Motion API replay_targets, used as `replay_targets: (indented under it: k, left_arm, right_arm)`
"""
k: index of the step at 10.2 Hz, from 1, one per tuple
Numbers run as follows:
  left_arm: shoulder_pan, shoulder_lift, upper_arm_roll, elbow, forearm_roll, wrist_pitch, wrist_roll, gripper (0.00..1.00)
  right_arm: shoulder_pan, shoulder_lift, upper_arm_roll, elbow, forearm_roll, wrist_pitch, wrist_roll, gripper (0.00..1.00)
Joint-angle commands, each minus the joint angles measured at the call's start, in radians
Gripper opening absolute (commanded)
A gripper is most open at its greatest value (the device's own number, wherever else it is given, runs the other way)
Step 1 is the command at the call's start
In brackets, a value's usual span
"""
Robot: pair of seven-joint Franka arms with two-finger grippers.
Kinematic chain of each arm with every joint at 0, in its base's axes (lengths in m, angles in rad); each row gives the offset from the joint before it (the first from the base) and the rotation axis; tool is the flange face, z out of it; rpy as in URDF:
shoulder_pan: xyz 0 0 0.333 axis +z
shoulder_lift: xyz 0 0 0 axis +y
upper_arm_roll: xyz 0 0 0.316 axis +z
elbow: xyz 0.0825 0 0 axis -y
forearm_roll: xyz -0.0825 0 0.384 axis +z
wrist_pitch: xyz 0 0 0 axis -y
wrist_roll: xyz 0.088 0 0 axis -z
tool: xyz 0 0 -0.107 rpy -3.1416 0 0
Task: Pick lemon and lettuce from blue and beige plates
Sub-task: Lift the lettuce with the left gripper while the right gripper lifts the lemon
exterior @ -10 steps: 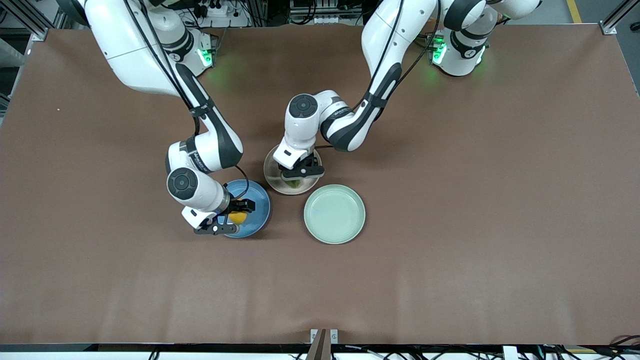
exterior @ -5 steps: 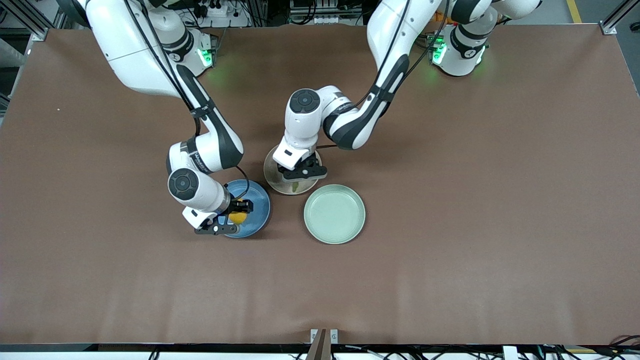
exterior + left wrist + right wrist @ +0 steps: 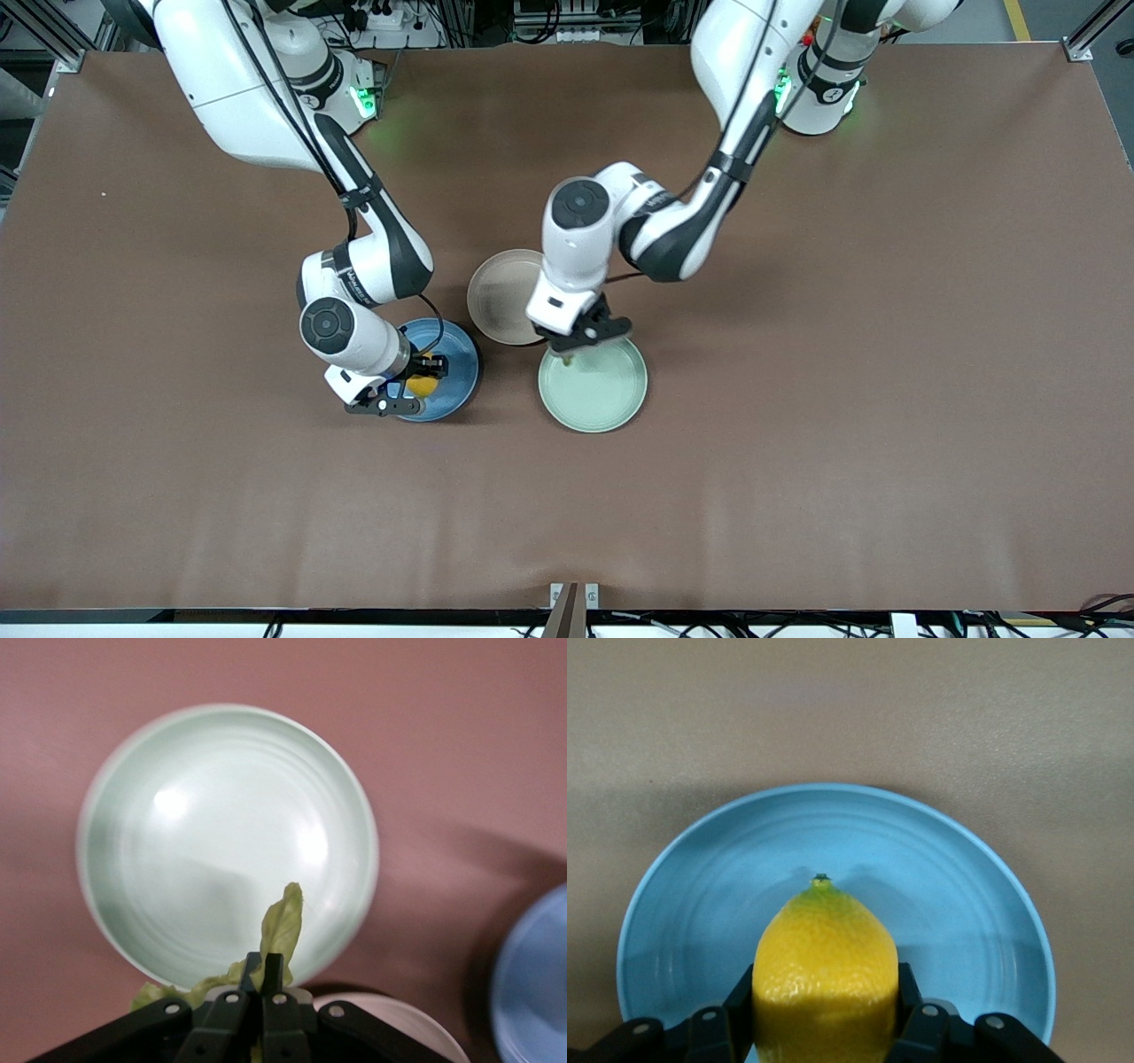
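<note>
My right gripper [image 3: 416, 387] sits low over the blue plate [image 3: 461, 368], its fingers [image 3: 911, 1010] clamped on either side of the lemon [image 3: 825, 979]. The lemon's green-tipped nub points across the plate's ringed floor, and I cannot tell whether the fruit is touching the plate or just above it.

My left gripper [image 3: 571, 353] hangs over the rim of the pale green plate [image 3: 602, 399], at the edge closest to the beige plate [image 3: 498, 297]. Its fingers [image 3: 272, 979] are pressed together on a lettuce leaf [image 3: 280, 930]. One pale green tip of the leaf sticks out past the fingertips above the green plate, and more of it bunches to one side under the gripper.

The beige plate lies on the brown table [image 3: 886, 354] just beside the green plate, farther from the front camera. The blue plate is near the green plate, toward the right arm's end of the table.
</note>
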Motion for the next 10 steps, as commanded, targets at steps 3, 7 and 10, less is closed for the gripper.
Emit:
replay_targets:
  k: [3,7,10]
  left_arm:
    - [0.102,-0.084,-0.005,-0.051,0.027,-0.086,0.048,0.0]
    - [0.206,-0.193,-0.005,-0.164,0.029,-0.106,0.113,0.0]
    - [0.289,-0.26,-0.007,-0.254,0.027,-0.108,0.232,0.0]
  right_arm:
    - [-0.029,-0.025,-0.004,0.126,-0.003,-0.218,0.013,0.12]
    - [-0.121,-0.075,-0.007,0.168,-0.009,-0.376,-0.162,0.12]
    - [-0.181,-0.117,-0.01,0.166,-0.015,-0.411,-0.213,0.18]
